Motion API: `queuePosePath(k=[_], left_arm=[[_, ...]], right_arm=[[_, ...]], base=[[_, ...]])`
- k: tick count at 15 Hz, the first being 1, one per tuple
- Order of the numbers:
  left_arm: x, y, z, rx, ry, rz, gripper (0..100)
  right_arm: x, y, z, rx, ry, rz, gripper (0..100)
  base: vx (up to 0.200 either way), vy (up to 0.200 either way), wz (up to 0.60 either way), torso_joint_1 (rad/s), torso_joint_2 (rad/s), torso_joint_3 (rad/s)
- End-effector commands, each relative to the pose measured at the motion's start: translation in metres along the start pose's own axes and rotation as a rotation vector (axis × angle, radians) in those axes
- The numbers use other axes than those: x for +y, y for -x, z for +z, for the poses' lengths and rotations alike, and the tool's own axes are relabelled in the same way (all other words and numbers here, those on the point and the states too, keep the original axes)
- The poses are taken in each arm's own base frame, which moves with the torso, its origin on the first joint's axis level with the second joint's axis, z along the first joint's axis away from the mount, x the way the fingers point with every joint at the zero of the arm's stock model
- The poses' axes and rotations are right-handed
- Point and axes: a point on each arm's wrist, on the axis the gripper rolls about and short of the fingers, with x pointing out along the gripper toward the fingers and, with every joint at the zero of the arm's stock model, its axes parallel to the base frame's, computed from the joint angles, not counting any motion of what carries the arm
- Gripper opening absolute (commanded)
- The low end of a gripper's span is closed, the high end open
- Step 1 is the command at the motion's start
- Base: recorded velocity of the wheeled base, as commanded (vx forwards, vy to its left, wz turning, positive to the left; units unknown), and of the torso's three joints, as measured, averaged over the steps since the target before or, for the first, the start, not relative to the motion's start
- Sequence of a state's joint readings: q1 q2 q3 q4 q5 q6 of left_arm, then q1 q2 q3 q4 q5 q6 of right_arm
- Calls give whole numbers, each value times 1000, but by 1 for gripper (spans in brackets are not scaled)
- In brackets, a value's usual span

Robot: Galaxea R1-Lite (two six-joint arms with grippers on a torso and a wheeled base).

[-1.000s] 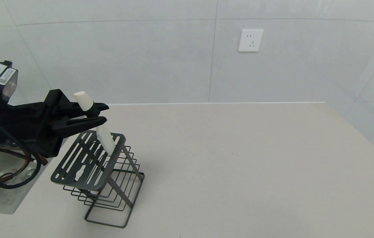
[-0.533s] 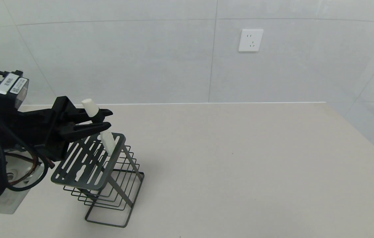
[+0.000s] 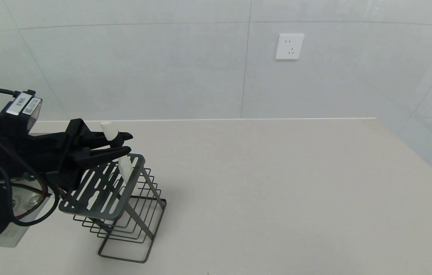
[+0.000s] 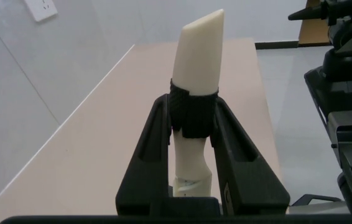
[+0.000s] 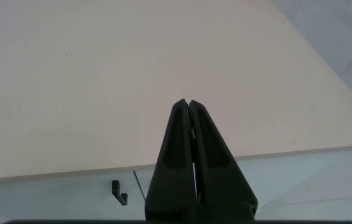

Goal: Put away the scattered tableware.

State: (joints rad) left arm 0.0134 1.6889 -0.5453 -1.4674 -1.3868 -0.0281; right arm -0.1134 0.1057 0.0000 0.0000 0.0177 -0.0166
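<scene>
**White utensil eased into the rack slot**

A cream-white, smooth, tapered utensil handle (image 3: 125,168) is held tilted at the head view's left, its lower end in a slot of the dark slotted metal rack (image 3: 97,189) on the beige worktop (image 3: 277,183). It is judged light, stiff and slippery, best taken mid-handle, where the jaws of the left gripper (image 3: 126,142) are clamped. The jaws of the right gripper (image 5: 189,109) are pressed together, empty. Since a second ago, arm and utensil have been lowered and the handle sunk deeper.
</scene>
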Motion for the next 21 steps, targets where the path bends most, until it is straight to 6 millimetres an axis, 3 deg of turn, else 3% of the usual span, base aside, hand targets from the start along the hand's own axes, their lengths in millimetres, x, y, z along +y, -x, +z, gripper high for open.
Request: queuePosePath(k=[1,21], left_arm=[[1,1,-3,3,10,3,0],[2,10,-31,32,48,37,0]], right_arm=[[0,0,0,2,0,1,0],[0,0,0,2,-1,1,0]], base=[[0,0,0,0,0,0],[0,0,0,0,0,0]])
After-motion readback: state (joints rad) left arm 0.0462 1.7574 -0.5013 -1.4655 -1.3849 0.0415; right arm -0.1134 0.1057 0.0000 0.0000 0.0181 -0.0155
